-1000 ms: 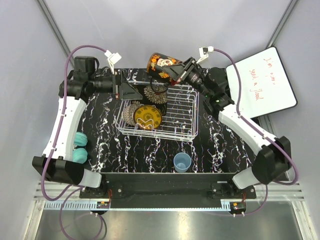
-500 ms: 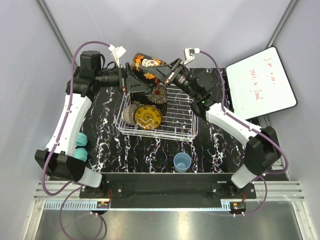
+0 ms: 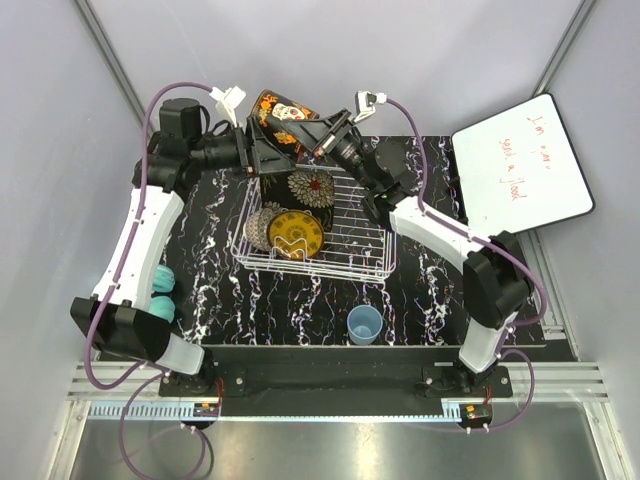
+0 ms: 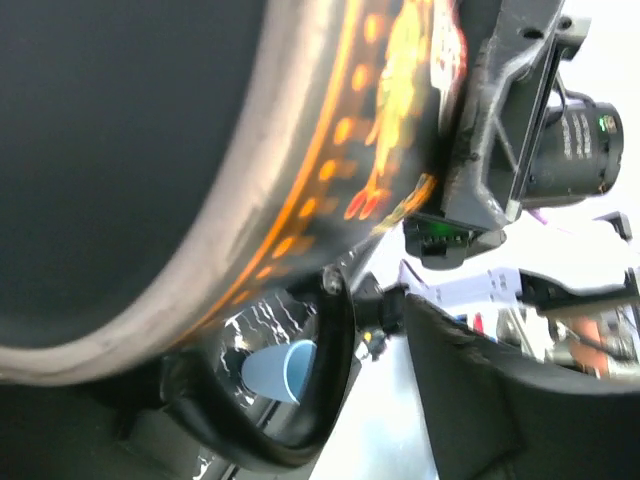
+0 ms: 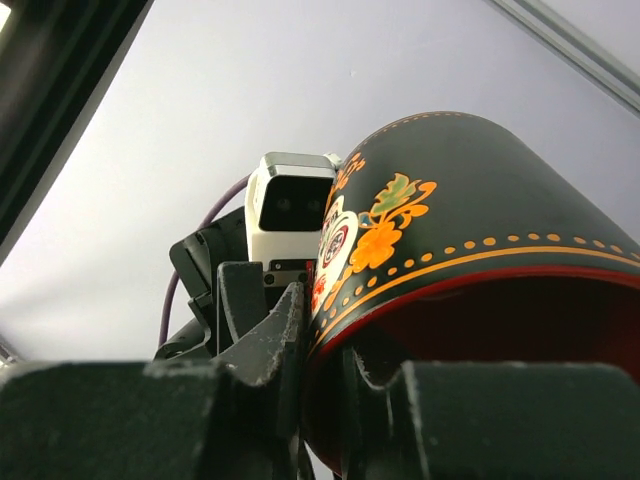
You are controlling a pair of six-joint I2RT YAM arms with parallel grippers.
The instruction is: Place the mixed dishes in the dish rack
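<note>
My right gripper [image 3: 318,137] is shut on the rim of the dark orange-decorated mug [image 3: 283,110], one finger inside and one outside [image 5: 335,330]. It holds the mug [image 5: 480,210] tilted in the air beyond the rack's far left corner. My left gripper [image 3: 266,150] is open, right against the mug [image 4: 150,150], with a gap showing beside one finger [image 4: 500,400]. The dish rack [image 3: 365,262] holds the dark floral plate [image 3: 308,188], the yellow plate [image 3: 296,233] and a patterned bowl [image 3: 257,228]. The light blue cup [image 3: 364,324] stands on the table near the front.
Two teal balls [image 3: 158,295] lie at the left edge by the left arm. The white board with red writing [image 3: 520,165] lies at the right. The black marbled table [image 3: 420,300] ends just beyond the rack. Grey walls enclose the back.
My right gripper has carried the mug left and back, away from above the rack. My left gripper has risen and swung in until it meets the mug.
</note>
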